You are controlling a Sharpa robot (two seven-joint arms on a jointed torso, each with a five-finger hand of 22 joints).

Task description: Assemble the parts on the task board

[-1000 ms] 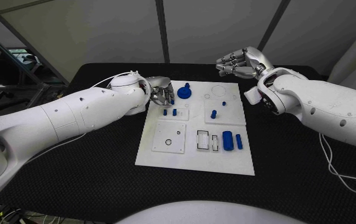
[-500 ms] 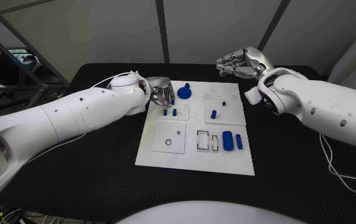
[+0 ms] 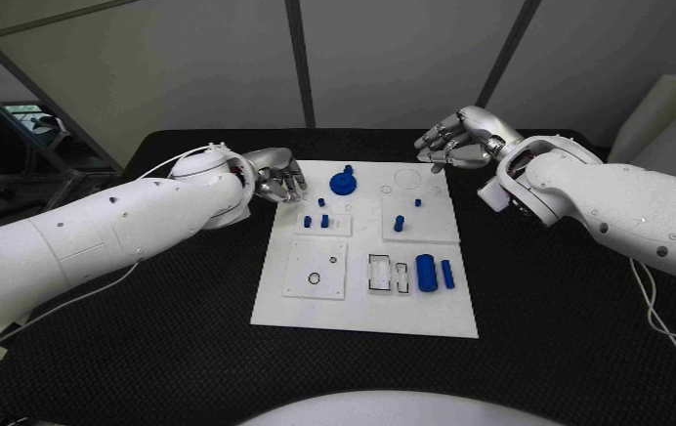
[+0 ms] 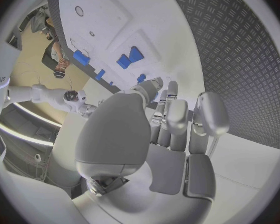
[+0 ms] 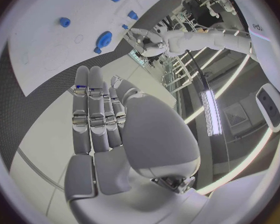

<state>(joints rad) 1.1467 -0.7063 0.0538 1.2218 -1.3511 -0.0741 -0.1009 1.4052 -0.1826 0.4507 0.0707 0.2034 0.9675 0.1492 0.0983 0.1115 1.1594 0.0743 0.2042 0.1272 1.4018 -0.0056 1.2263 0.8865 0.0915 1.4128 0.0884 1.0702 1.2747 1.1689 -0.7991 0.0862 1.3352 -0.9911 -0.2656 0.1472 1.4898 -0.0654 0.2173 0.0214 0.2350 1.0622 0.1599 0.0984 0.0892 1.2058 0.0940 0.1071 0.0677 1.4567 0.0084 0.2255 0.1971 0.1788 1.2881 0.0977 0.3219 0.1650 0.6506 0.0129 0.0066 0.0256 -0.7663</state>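
The white task board (image 3: 321, 308) lies in the middle of the black table. At its far end sits a round blue part (image 3: 343, 184) (image 5: 104, 38). Small blue pegs (image 3: 316, 220) stand near the board's middle, one more peg (image 3: 399, 221) beside them. Two blue cylinders (image 3: 436, 273) lie towards the near right. My left hand (image 3: 282, 184) (image 4: 165, 129) hovers at the board's far left edge, fingers curled and holding nothing. My right hand (image 3: 458, 143) (image 5: 109, 129) hangs just beyond the far right corner, also with nothing in it.
A flat square plate (image 3: 318, 270) with a small ring and a black-edged rectangular slot (image 3: 383, 272) lie on the board's near half. Black table (image 3: 155, 338) surrounds the board. Grey wall panels (image 3: 395, 45) stand behind the table.
The head camera has shifted, moving the whole picture. The left hand has drawn back a little from the round blue part. The right hand sits slightly closer to the board's far corner.
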